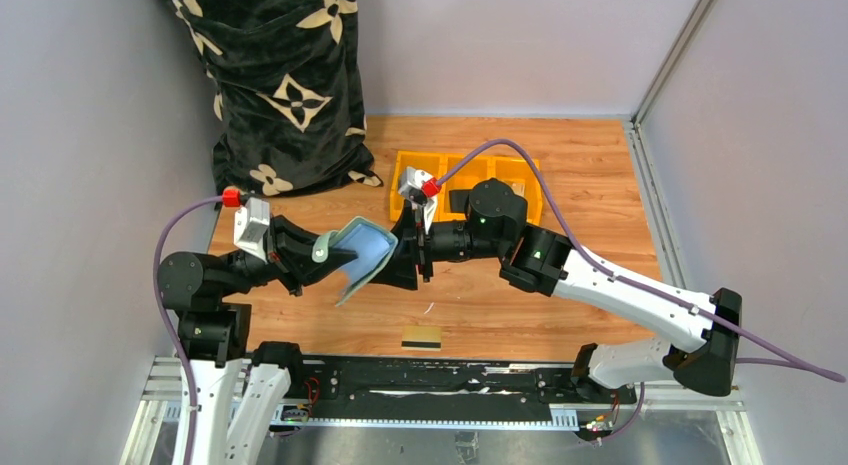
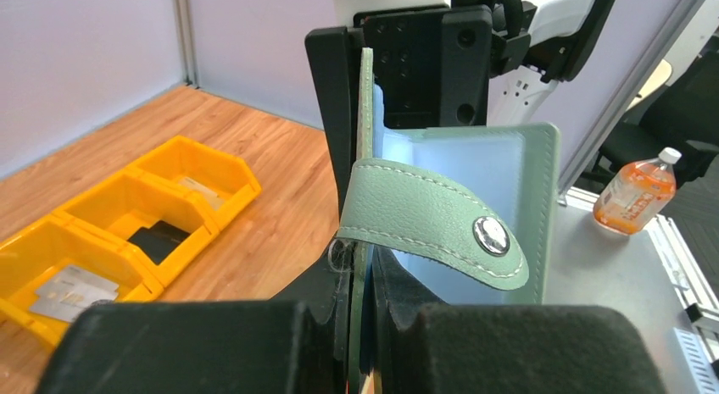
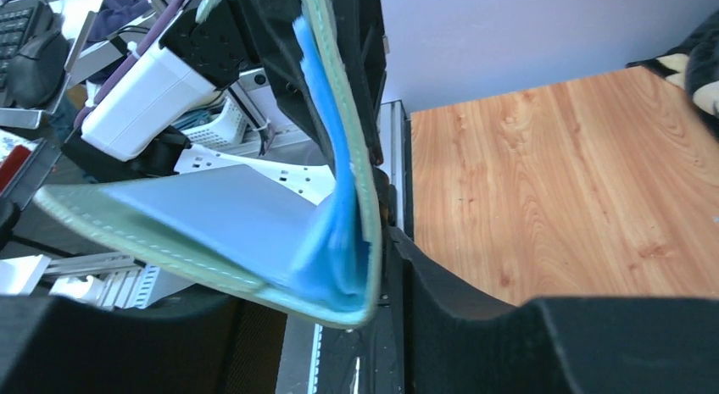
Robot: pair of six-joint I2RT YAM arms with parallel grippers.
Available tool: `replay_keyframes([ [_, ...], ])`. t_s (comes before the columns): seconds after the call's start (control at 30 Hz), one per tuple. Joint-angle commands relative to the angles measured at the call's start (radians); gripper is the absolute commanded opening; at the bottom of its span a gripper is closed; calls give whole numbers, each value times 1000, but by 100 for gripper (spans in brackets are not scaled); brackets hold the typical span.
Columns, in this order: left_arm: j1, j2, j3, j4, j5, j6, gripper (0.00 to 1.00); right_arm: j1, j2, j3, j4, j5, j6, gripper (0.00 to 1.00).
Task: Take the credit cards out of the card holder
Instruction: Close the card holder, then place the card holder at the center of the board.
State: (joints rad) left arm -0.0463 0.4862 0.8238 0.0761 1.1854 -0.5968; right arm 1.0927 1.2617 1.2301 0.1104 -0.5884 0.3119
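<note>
- Top external view, closest first: one yellow-gold card (image 1: 421, 336) with a black stripe lies flat by the near edge of the table (image 1: 600, 185), about midway along it and already out.
- Above the middle of the table, the card holder (image 1: 365, 253) hangs open in the air between both arms, touching nothing below.
- The left gripper (image 1: 320, 253) is clenched on one green leaf of the holder; the left wrist view shows that leaf pinched edge-on between its fingers, with the snap strap (image 2: 424, 216) flopped across the front.
- The right gripper (image 1: 397, 260) straddles the holder's fold with its jaws apart, one finger against the green cover and nothing clamped.
- No card edge shows in the pale blue pockets, so I cannot tell what remains inside.
- Risk: if the right jaws close on the cover or a pocket rather than a card, a pull would drag the whole holder out of the left pinch.
- Risk: a freed card could slip and drop from this height.
- Along the far edge sits the yellow bin (image 1: 404, 163); a black patterned bag (image 1: 280, 75) fills the far left corner.
</note>
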Motion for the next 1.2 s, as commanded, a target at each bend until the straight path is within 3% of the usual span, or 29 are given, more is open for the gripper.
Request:
replay_keyframes([
  [0.0, 2, -28, -35, 17, 9, 50, 8, 13, -16, 15, 66, 92, -38, 45],
  [0.2, 2, -37, -54, 18, 23, 81, 9, 13, -3, 36, 91, 82, -30, 39],
  [0.33, 1, -35, -71, 19, 29, 101, 13, 13, 8, 37, 96, 76, -15, 20],
  [0.43, 2, -41, -83, 19, 30, 121, 24, 13, 2, 33, 102, 84, 7, 3],
  [0.5, 2, -48, -82, -31, 19, 183, 38, 9, -7, 32, 82, 116, 10, 0],
  [0.57, 2, -39, 11, -420, -84, 512, 63, -9, -15, 32, 39, 148, 9, 0],
  [0.63, 2, -6, 72, -617, -166, 745, 96, -42, -23, 26, -21, 175, 12, 0],
  [0.67, 2, 14, 99, -699, -236, 850, 99, -61, -24, 18, -55, 193, 15, 0],
  [0.77, 1, 70, 131, -799, -409, 977, 100, -134, -13, -23, -151, 199, 27, 0],
  [1.0, 2, 160, 98, -796, -701, 879, 100, -272, 73, -207, -188, 198, 101, 0],
  [1.17, 2, 279, 100, -854, -868, 882, 100, -312, 220, -258, -185, 162, 132, 0],
])
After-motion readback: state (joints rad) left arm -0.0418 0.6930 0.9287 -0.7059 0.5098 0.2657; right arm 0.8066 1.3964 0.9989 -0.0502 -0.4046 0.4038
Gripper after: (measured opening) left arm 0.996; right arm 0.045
